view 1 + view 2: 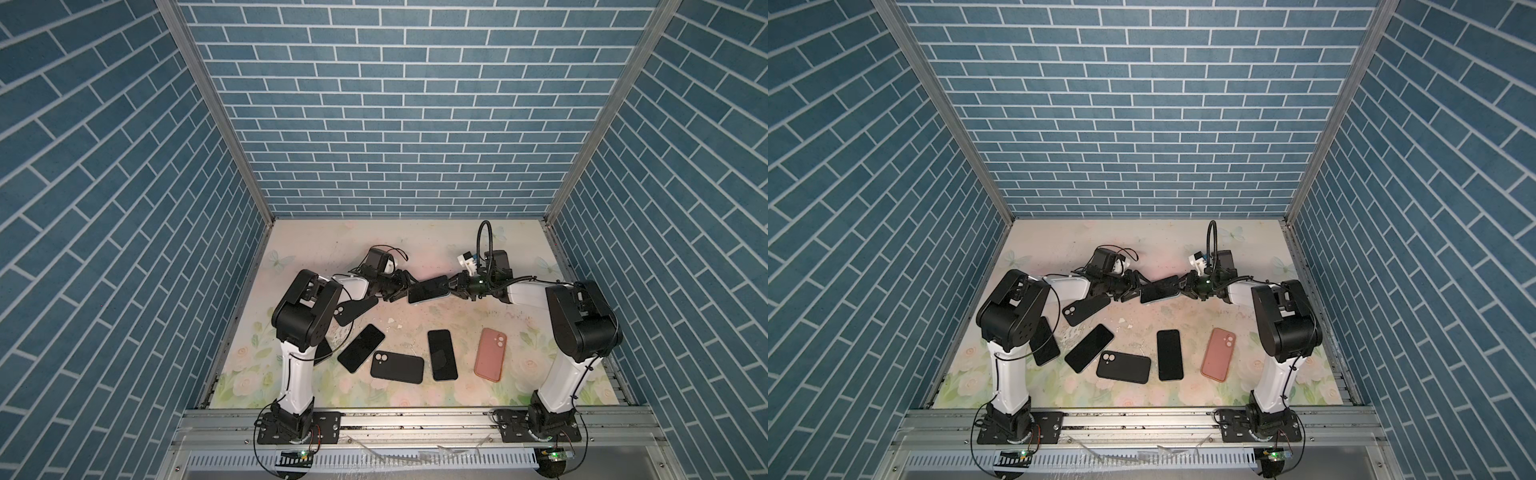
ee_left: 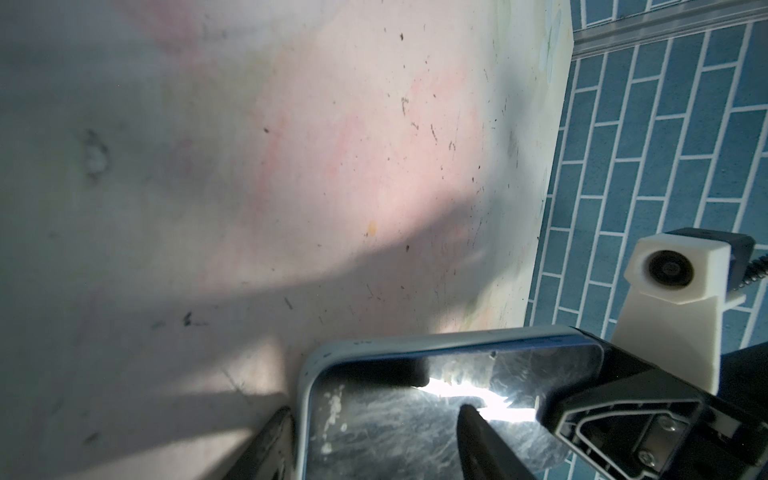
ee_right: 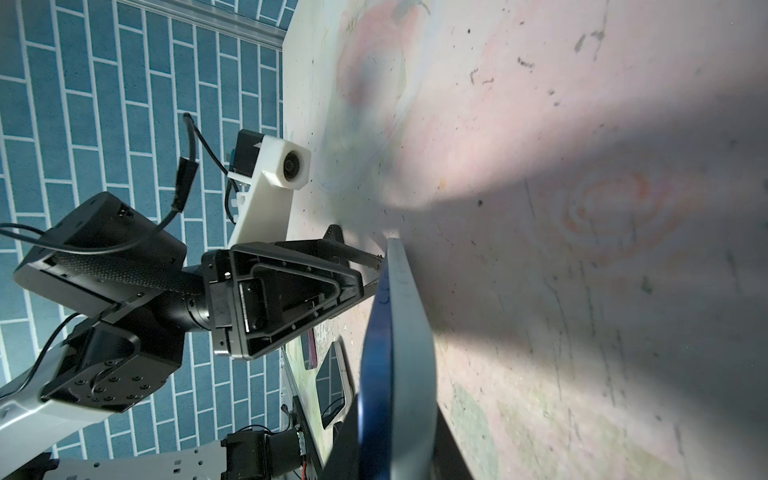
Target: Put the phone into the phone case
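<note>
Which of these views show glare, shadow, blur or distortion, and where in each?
Left wrist view: white glare on the phone screen, a broad shadow across the table. Right wrist view: the phone's close edge is soft; shadow bands cross the table. In both top views: evenly lit, sharp, walls splay outward.

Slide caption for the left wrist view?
Left gripper is part open beside a pale-cased phone held by the right gripper over the scuffed floral table.
</note>
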Controlling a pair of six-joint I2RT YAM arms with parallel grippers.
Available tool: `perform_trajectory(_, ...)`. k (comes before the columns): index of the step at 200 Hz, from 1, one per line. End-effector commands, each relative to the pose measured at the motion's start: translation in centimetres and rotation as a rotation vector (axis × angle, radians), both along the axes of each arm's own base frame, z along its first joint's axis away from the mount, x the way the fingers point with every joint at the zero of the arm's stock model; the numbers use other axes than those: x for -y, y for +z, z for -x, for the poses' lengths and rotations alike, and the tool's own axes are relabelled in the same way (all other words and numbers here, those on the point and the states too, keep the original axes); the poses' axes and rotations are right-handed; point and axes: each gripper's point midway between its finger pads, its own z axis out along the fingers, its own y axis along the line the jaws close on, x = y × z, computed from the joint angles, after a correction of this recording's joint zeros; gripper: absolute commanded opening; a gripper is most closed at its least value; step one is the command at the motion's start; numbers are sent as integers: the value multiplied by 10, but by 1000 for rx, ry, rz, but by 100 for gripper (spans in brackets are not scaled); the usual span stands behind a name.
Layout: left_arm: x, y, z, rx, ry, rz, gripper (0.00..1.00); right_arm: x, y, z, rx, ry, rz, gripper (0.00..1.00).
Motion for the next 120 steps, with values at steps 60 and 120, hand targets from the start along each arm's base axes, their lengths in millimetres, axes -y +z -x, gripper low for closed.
perform_trajectory(60, -1, -21, 14, -81, 0, -30, 65, -7, 21, 9, 22, 29, -71, 33)
perform_trajectory(120, -1, -22, 13, -89, 25, -12, 65, -7, 37, 18, 28, 56, -106, 30)
